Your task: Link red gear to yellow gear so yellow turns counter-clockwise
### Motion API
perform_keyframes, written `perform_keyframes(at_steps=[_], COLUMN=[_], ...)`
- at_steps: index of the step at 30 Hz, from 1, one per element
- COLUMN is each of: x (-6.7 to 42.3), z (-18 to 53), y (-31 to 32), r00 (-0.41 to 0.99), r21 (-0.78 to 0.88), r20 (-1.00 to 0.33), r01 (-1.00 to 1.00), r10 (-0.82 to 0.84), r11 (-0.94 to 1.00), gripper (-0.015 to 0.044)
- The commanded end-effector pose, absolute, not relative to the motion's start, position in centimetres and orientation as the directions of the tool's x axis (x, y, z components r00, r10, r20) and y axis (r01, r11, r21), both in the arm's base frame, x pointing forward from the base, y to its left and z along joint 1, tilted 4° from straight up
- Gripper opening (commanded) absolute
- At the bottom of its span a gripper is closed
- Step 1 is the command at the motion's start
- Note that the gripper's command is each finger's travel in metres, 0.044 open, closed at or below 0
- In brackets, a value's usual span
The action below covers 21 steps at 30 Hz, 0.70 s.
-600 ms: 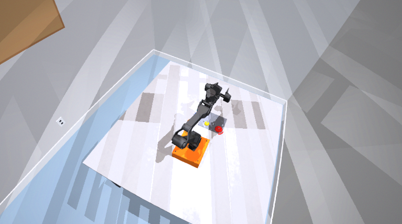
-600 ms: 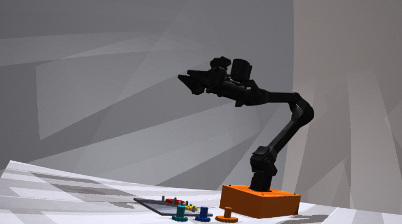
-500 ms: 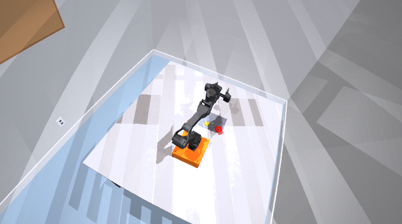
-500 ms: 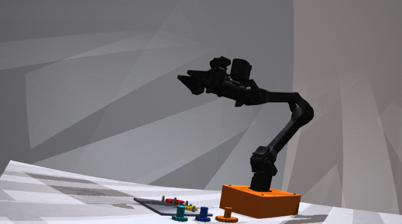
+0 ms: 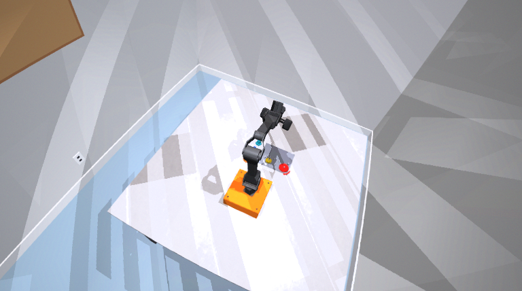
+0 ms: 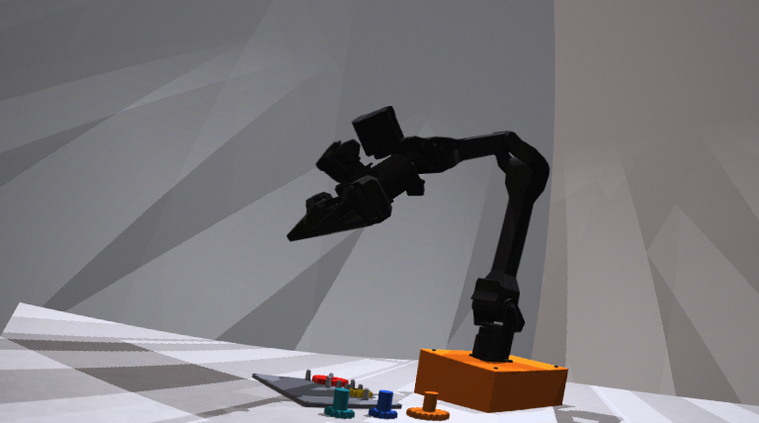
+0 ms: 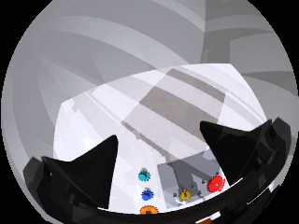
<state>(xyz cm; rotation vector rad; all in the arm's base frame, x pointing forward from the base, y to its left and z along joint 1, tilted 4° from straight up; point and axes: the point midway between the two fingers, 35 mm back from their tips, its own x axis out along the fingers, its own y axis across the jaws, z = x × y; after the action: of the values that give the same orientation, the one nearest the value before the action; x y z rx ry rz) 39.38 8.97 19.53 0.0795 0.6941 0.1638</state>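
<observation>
Teal gear (image 5: 258,143) (image 6: 339,402) (image 7: 144,176), blue gear (image 6: 382,404) (image 7: 147,195) and orange gear (image 6: 428,407) (image 7: 149,210) obs. loose on table, below and between gripper (image 6: 299,230) (image 7: 159,131) fingers, spread w/ nothing held; red and yellow gears on board (image 5: 277,152) (image 6: 296,391) (image 7: 170,179) nr. right-of-view finger, link gears n/y fitted, all placing o/s.

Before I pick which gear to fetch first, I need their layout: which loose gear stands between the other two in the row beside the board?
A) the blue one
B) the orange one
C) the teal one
A: the blue gear stands between the teal gear and the orange gear in both the exterior and wrist views.
</observation>
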Motion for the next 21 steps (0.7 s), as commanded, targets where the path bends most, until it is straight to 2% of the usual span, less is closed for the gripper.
perform_keyframes(at_steps=[1,6,9,11,21], x=[39.5,38.2,36.4,35.6,35.1], z=[14.5,8.6,5.3,4.0,2.5], y=[11.9,15.0,16.4,16.9,16.8], r00=[0.563,0.280,0.097,0.022,0.012], r21=[0.144,0.127,0.100,0.085,0.082], r20=[-0.804,-0.946,-0.989,-0.996,-0.996], r01=[-0.133,-0.130,-0.128,-0.128,-0.128], r10=[0.194,0.160,0.113,0.088,0.085], r11=[0.981,0.983,0.987,0.988,0.988], gripper=[0.0440,0.0440,0.0440,0.0440,0.0440])
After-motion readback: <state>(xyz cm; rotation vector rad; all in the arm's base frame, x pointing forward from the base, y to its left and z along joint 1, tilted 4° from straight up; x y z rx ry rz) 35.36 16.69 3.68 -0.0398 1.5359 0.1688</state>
